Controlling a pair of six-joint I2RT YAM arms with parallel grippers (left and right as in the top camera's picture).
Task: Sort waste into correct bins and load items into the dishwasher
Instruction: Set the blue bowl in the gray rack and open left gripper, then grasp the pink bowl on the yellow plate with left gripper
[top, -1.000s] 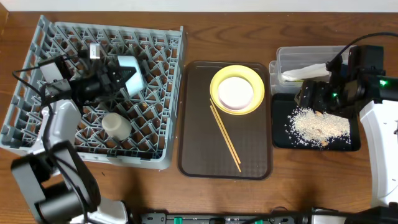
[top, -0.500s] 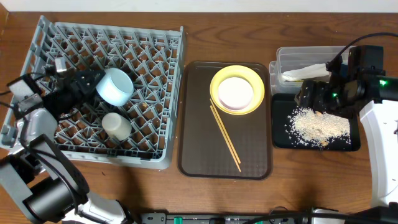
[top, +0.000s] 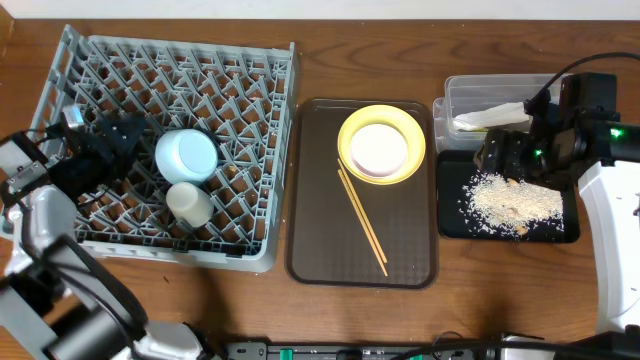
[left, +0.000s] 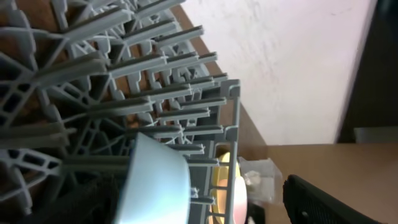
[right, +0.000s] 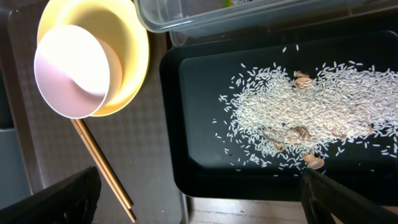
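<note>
The grey dishwasher rack (top: 250, 120) holds the light blue bowl (top: 186, 156) and the cream cup (top: 187, 201). My left gripper (top: 133, 145) stands open just left of the bowl and apart from it. In the left wrist view the bowl (left: 158, 180) leans among the pegs (left: 124, 81). The yellow plate (top: 405, 125) with the white bowl (top: 378, 148) on it and the chopsticks (top: 362, 222) lie on the brown tray. My right gripper (right: 199, 205) hangs open over the black bin (right: 193, 124), which holds the rice scraps (right: 298, 118). Pale waste (top: 490, 117) lies in the clear bin (top: 470, 90).
The brown serving tray (top: 320, 240) sits between the rack and the bins. The plate (right: 134, 56), white bowl (right: 74, 68) and chopsticks (right: 102, 168) show left of the black bin in the right wrist view. Bare wood runs along the table's front edge.
My left gripper opened and let go of the light blue bowl, which now rests in the rack. The left arm drew back to the left. The right arm has not moved.
</note>
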